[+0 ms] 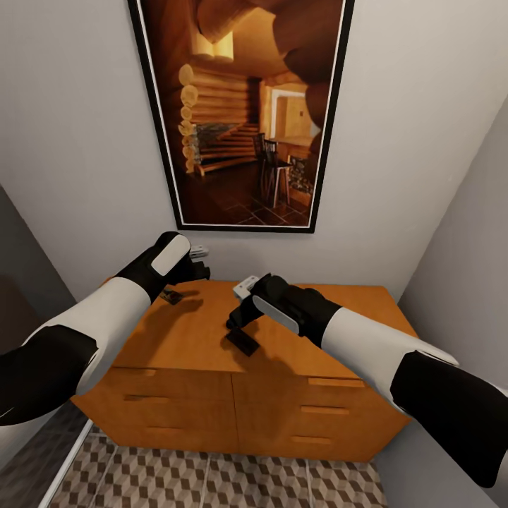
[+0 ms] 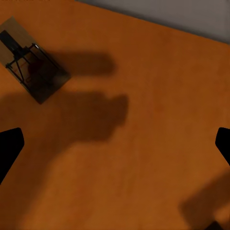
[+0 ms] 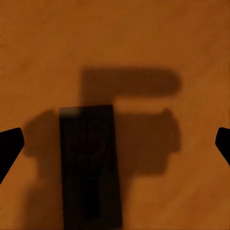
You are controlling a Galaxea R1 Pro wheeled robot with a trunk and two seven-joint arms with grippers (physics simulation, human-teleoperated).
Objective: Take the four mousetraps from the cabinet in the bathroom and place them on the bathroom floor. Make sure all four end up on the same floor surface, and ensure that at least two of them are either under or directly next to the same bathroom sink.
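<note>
Left claw: I see my left gripper (image 1: 200, 262) over the back left part of the cabinet (image 1: 204, 331) top; in its wrist view both fingertips (image 2: 9, 146) sit at the frame edges, so the jaws are spread wide with nothing but bare wood between them.
Right claw: my right gripper (image 1: 238, 316) hangs over the middle of the top, jaws likewise wide, holding nothing; whether it touches the board I cannot tell.
Mousetrap near left: one mousetrap (image 2: 36, 72) lies flat on the cabinet top, off to one side of the open fingers, not between them; I see it in the head view as a small dark board (image 1: 170, 295) just beside the left gripper.
Mousetrap near right: a second mousetrap (image 3: 90, 165) lies flat on the top between the right fingers, nearer one fingertip (image 3: 9, 146).
Writing: I can read none.
Drawers: all fronts closed.
Bathroom floor: cube-patterned tiles (image 1: 212, 480) show below the cabinet.
Wall: a framed picture (image 1: 243, 113) of a log interior.
</note>
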